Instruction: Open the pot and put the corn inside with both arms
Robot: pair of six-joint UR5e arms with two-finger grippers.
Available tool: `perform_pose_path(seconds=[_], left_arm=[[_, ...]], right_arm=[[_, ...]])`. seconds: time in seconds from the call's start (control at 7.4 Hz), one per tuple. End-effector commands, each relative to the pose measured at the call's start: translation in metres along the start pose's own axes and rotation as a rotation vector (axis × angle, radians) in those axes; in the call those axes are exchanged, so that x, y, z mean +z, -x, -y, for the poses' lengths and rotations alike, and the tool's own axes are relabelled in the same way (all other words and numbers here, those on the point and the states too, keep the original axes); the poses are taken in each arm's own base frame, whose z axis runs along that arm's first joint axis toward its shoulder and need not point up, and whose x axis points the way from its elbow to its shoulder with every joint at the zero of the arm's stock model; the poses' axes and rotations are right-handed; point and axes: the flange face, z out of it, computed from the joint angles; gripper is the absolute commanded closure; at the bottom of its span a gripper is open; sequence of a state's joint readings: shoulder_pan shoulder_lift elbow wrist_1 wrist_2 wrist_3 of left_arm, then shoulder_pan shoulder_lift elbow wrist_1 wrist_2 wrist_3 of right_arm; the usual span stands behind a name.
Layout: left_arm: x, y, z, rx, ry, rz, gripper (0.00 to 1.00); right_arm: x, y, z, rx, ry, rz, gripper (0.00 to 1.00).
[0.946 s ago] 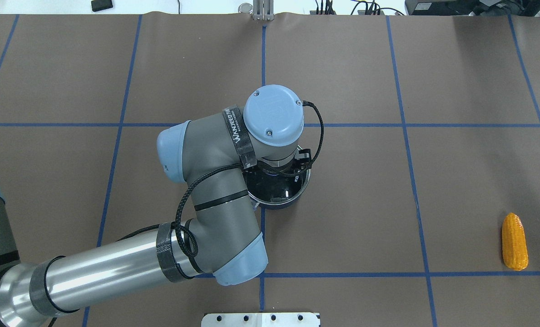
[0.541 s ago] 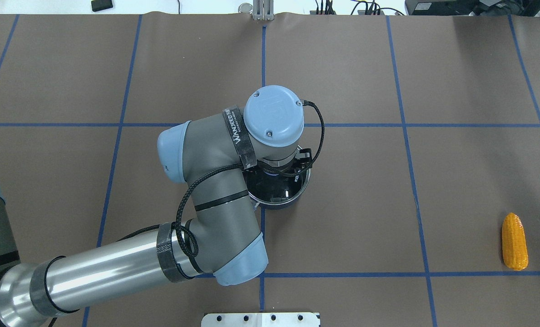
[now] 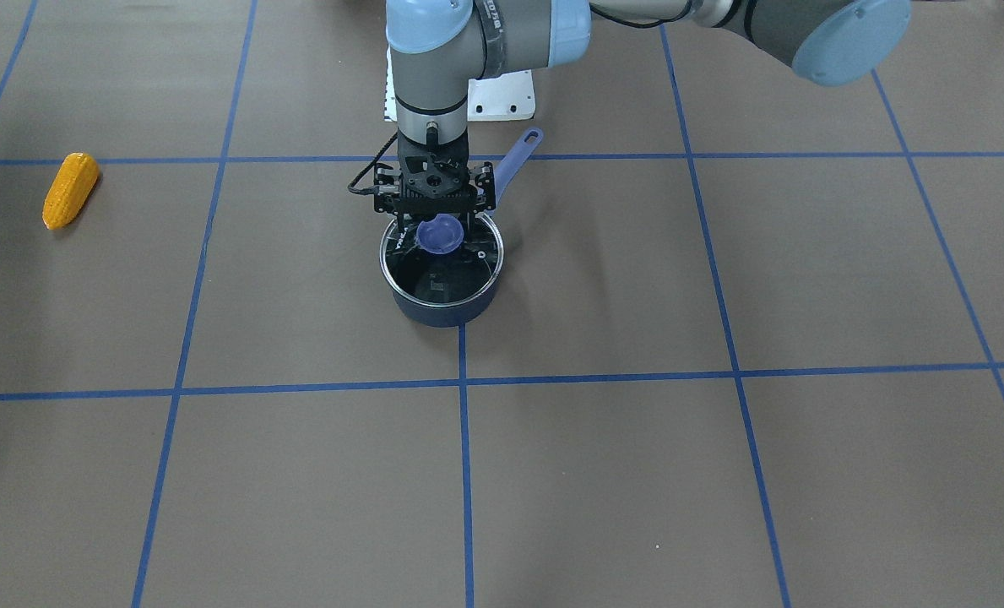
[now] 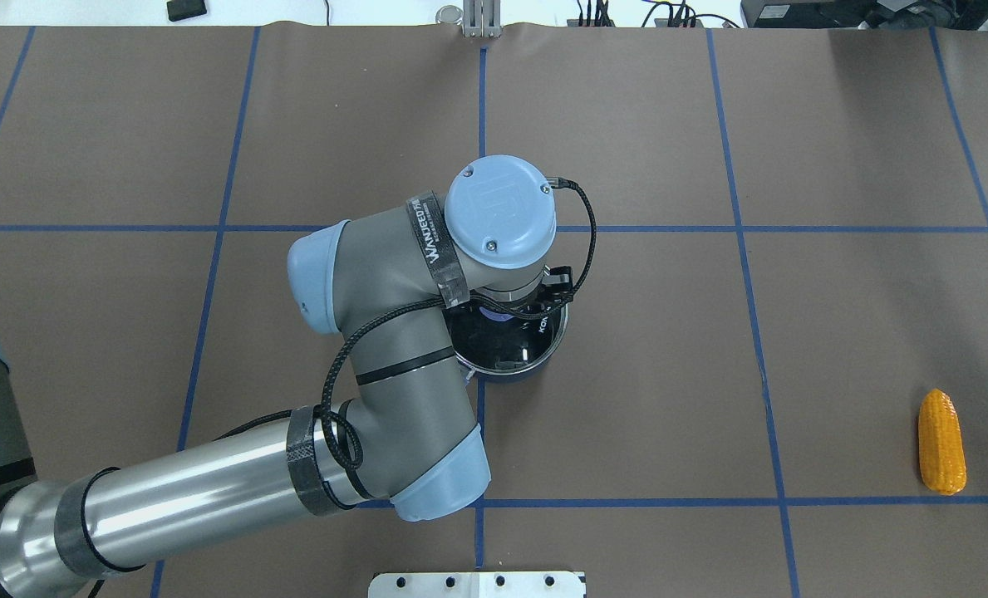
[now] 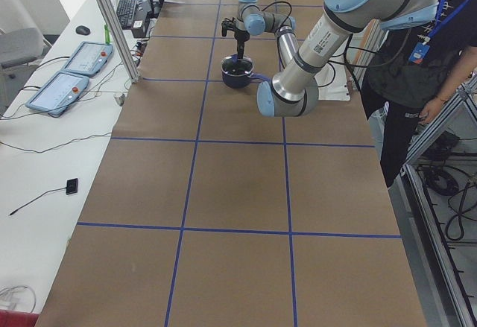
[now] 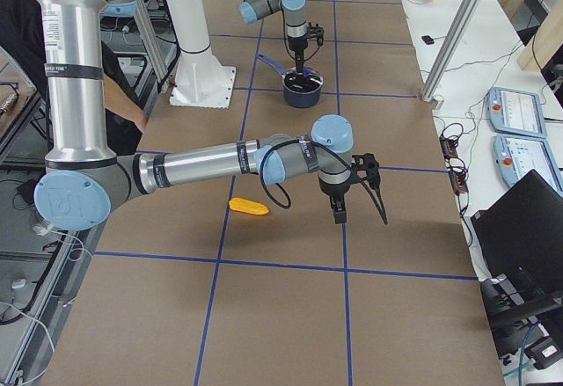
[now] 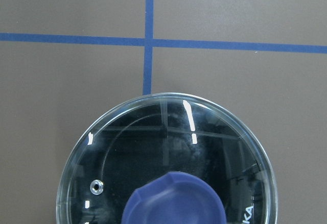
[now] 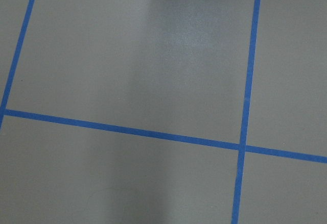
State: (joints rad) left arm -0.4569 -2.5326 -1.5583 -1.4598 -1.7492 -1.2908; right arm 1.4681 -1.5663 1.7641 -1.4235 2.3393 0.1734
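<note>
A dark blue pot [image 3: 441,306] with a glass lid [image 3: 444,272] and a blue knob [image 3: 439,234] stands at mid-table, its long handle [image 3: 518,156] pointing toward the robot. My left gripper [image 3: 438,221] hangs straight down over the lid, open, with a finger on each side of the knob. The left wrist view shows the lid [image 7: 153,147] and knob [image 7: 176,201] close below. The orange-yellow corn [image 4: 941,442] lies flat far to the right, but far to the left in the front view [image 3: 71,190]. My right gripper [image 6: 361,214] hovers above the table near the corn [image 6: 249,206]; I cannot tell whether it is open.
The white base plate [image 4: 477,584] sits at the robot's edge of the table. A person [image 5: 417,59] stands beside the robot. Teach pendants [image 6: 519,131] and an aluminium post [image 6: 457,34] line the far side. Blue tape lines grid the brown table cover.
The left wrist has turned and shifted very slightly over the pot. The pot, lid and corn have not moved.
</note>
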Motion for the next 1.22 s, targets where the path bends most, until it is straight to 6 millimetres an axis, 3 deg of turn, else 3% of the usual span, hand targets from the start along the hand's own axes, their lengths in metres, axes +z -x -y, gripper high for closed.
perform_pose_path(seconds=[0.0, 0.27, 0.41, 0.54, 0.81, 1.08], left_arm=[[0.009, 0.002, 0.003, -0.003, -0.017, 0.017, 0.04], [0.01, 0.002, 0.004, -0.001, -0.017, 0.015, 0.04], [0.011, 0.002, 0.004, -0.001, -0.017, 0.017, 0.17], [0.012, 0.003, 0.004, 0.002, -0.017, 0.017, 0.45], [0.01, 0.006, 0.004, 0.003, -0.018, 0.014, 0.59], [-0.019, 0.007, 0.004, 0.008, -0.038, -0.033, 0.69]], right_arm=[[0.001, -0.001, 0.0, 0.001, 0.001, 0.0, 0.0], [0.001, -0.001, 0.0, 0.001, 0.001, 0.0, 0.0], [0.001, -0.001, 0.0, 0.001, 0.001, 0.0, 0.0], [0.001, -0.001, 0.0, 0.001, 0.001, 0.0, 0.0], [-0.001, 0.001, 0.002, -0.003, -0.003, 0.001, 0.0], [-0.002, 0.002, 0.003, -0.004, -0.004, 0.001, 0.0]])
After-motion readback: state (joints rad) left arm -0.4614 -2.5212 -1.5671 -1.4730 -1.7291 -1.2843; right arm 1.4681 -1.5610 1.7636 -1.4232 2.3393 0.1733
